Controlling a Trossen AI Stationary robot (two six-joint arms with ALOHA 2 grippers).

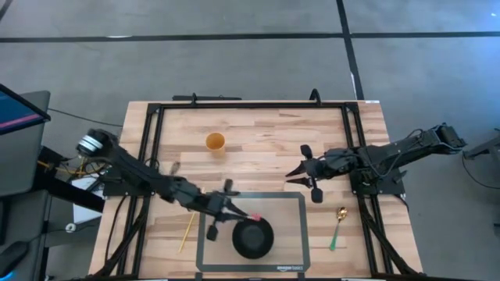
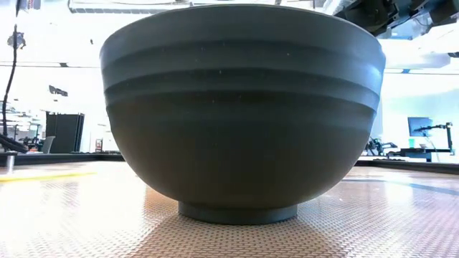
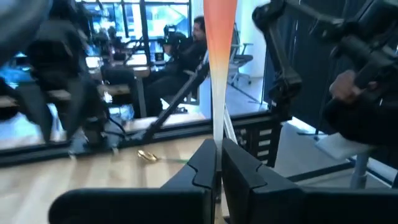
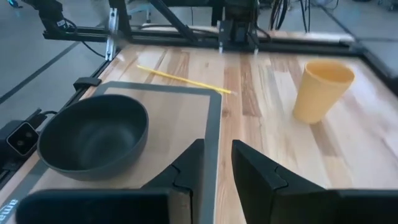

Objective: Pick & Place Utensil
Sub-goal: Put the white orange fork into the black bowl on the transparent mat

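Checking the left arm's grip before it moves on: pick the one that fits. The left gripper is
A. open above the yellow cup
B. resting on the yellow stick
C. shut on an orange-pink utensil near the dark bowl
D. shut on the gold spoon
C: the left gripper is clamped on the orange-pink utensil, beside the dark bowl.

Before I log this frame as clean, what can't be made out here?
- Low view: the bowl fills the picture and the left end effector is out of sight.
- Left wrist view: the orange utensil clamped in the left end effector runs off the edge, so its type is unclear.
- High view: the gold spoon is too small for detail.
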